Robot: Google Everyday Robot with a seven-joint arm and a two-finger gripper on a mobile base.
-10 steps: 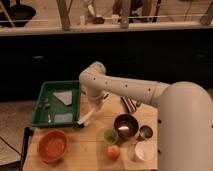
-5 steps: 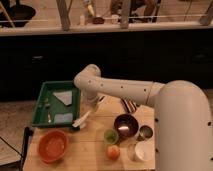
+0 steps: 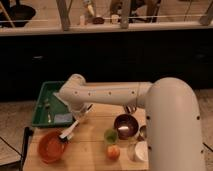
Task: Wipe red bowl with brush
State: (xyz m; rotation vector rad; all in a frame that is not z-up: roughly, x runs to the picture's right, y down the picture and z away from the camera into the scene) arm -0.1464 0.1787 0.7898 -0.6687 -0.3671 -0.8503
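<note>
- The gripper, clamped on the brush handle, has swung left and lower over the last second.
- The bristle head now reaches the right rim of the red bowl, which sits at the table's front-left corner.
- Judgement: wiping is about to begin; the head must still move inward.

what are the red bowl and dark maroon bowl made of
The red bowl looks plastic: matte orange-red, no sharp glints. The dark maroon bowl is glossy with a bright highlight, maybe glazed ceramic or metal. The gripper is at the brush handle.
</note>
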